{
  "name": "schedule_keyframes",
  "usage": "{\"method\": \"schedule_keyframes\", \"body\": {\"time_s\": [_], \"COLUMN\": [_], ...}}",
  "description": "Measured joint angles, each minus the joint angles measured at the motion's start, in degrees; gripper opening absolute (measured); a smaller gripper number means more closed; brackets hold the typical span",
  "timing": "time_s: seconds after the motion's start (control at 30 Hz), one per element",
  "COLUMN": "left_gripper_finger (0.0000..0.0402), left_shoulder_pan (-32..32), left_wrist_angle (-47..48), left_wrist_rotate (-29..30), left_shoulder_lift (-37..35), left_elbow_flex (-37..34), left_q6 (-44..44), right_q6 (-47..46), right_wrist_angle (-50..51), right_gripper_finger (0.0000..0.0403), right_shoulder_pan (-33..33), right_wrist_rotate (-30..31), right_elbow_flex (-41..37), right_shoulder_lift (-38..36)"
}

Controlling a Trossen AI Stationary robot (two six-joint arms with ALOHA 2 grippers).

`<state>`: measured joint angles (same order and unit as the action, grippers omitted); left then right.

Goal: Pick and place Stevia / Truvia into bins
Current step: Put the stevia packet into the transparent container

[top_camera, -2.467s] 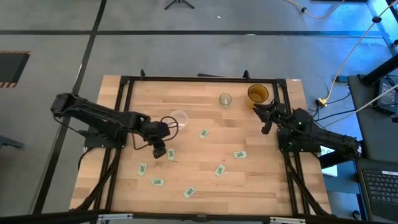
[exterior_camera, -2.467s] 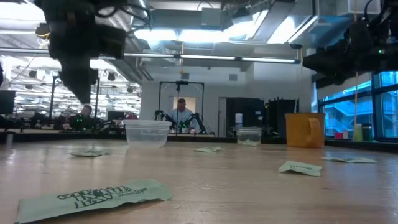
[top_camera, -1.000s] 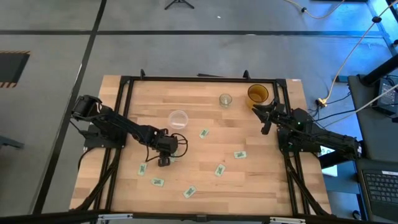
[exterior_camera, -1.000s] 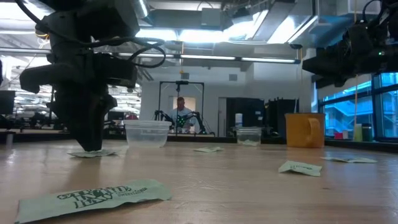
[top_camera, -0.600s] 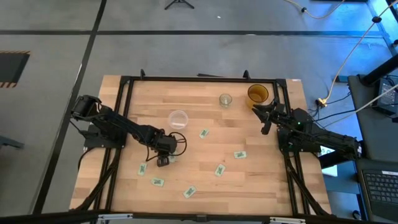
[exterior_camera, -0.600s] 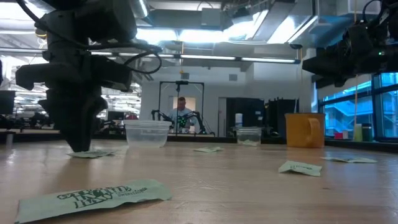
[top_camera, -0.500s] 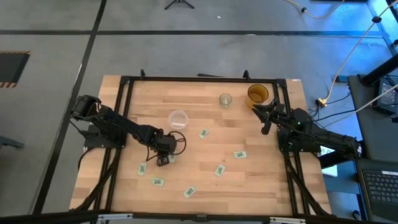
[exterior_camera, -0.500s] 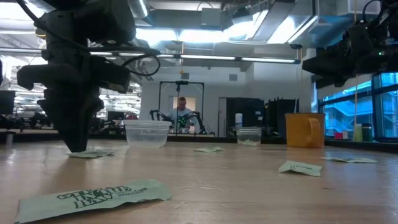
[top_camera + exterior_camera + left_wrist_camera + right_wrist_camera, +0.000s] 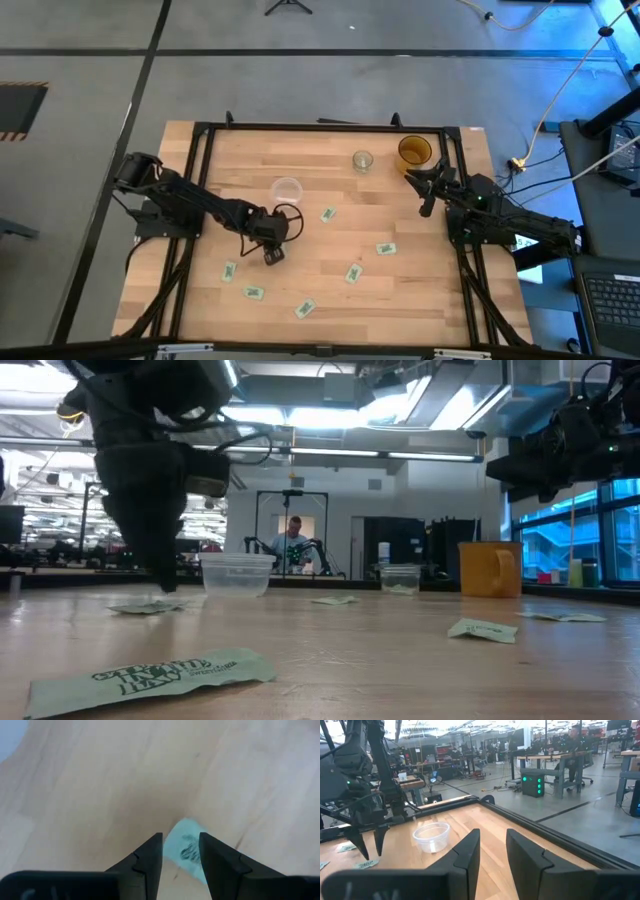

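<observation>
Several pale green Stevia sachets lie flat on the wooden table (image 9: 420, 300), among them one (image 9: 328, 214) near the middle and one (image 9: 229, 270) at the left. My left gripper (image 9: 272, 252) is open, pointing down just over a sachet (image 9: 187, 851) that shows between its fingers (image 9: 150, 857). In the low view that gripper (image 9: 167, 582) hangs by the sachet (image 9: 145, 607). The wide clear cup (image 9: 287, 190) stands just behind it. My right gripper (image 9: 418, 190) waits open above the table's right side, holding nothing.
A small glass cup (image 9: 362, 160) and a yellow cup (image 9: 414, 150) stand near the back edge. More sachets lie at the front (image 9: 305, 309) and right of centre (image 9: 386, 248). A black frame (image 9: 320, 127) rims the table. A person (image 9: 292, 545) is far behind.
My left gripper has shifted a little to the right and now stands over the sachet beside the clear cup. The right arm has not moved.
</observation>
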<state>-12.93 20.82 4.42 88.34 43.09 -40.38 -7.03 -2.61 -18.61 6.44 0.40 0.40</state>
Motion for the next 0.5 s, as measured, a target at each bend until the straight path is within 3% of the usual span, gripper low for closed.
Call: {"method": "schedule_keyframes", "body": {"time_s": [0.17, 0.33, 0.5], "left_gripper_finger": [0.0122, 0.0122, 0.0122], "left_shoulder_pan": [-1.06, -4.03, -4.60], "left_wrist_angle": [-1.49, -1.78, -2.12], "left_wrist_rotate": [-1.15, 3.77, 3.49], "left_shoulder_lift": [-0.27, 1.21, 3.35], "left_elbow_flex": [0.00, 0.00, 0.04], "left_q6": [4.19, 12.43, 13.48], "right_q6": [0.00, 0.02, 0.02], "right_wrist_angle": [-0.02, -0.04, -0.04], "right_gripper_finger": [0.0099, 0.0099, 0.0099], "right_shoulder_pan": [0.00, 0.00, -0.01], "right_wrist_rotate": [0.00, 0.00, 0.00], "right_elbow_flex": [-0.01, -0.02, 0.00], "right_shoulder_lift": [0.00, 0.00, 0.00]}}
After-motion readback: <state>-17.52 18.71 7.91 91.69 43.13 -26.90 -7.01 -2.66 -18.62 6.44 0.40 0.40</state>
